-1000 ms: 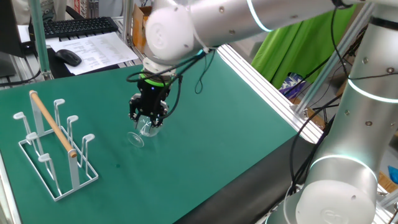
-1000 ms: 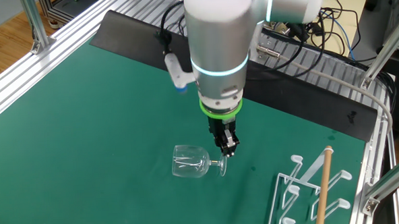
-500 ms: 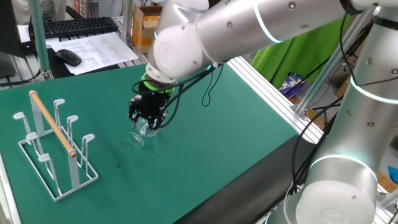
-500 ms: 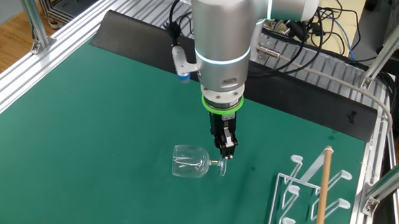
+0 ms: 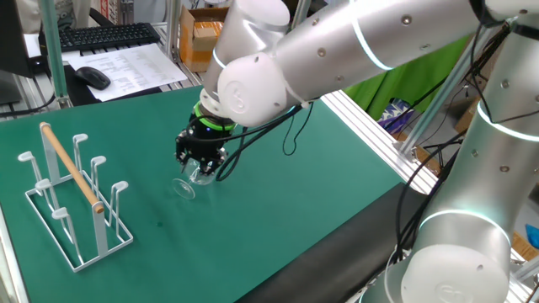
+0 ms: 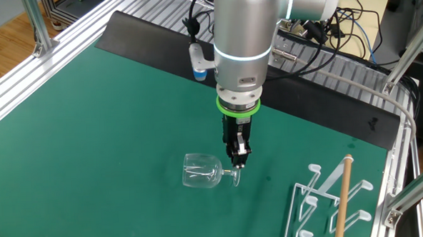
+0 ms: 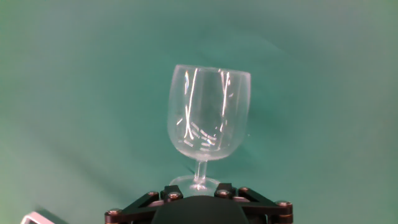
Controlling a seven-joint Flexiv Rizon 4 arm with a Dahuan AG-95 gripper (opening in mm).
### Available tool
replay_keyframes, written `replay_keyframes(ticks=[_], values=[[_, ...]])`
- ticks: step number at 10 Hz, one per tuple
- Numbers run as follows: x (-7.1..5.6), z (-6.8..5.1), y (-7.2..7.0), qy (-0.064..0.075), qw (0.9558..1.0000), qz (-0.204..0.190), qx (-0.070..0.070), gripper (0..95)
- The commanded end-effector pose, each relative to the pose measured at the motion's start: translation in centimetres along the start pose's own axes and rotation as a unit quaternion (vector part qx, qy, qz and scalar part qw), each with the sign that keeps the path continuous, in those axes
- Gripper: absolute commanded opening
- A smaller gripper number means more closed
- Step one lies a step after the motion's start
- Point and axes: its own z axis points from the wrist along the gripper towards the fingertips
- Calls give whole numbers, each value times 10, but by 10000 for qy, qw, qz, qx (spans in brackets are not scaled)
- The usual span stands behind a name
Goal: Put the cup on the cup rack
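Lying on its side on the green mat (image 6: 90, 124), the cup (image 6: 203, 170) has its bowl pointing away from the rack and its foot toward the gripper (image 6: 237, 159). In one fixed view the cup (image 5: 192, 178) shows just below the gripper (image 5: 199, 163), foot nearest the camera, partly hidden by the black fingers. Hand view: cup (image 7: 208, 118) fills the middle of the pic, rim far, stem and foot close to the gripper body at the bottom edge; fingertips themselves just in shot.

Gripper hangs straight down from the arm (image 6: 243, 46), tips right over the stem/foot end of the cup. Jaws look narrow in the other fixed view, but can't tell whether they pinch the stem or just sit beside it; contact is too small to make out.

Rack (image 5: 72, 198) stands well apart from the cup, on the mat's far side from the arm in one fixed view: white wire base, upright pegs, slanted wooden rod (image 5: 72, 168) across it. Other fixed view catches only a corner of the rack (image 6: 330, 206) at bottom right, near the mat edge. No cup on any peg.

Bkgd in one fixed view: keyboard (image 5: 105, 35), mouse (image 5: 91, 77) and papers (image 5: 126, 63) on a desk beyond the mat.
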Motion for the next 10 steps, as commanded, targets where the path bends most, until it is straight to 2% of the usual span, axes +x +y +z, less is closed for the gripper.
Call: replay_keyframes(ticks=[1, 6, 10], values=[[-3, 7, 5, -47, 10000, -7, 24, 190], [-8, 12, 9, -170, 9997, -121, 96, 190], [-10, 19, 12, -242, 9995, -156, 89, 190]])
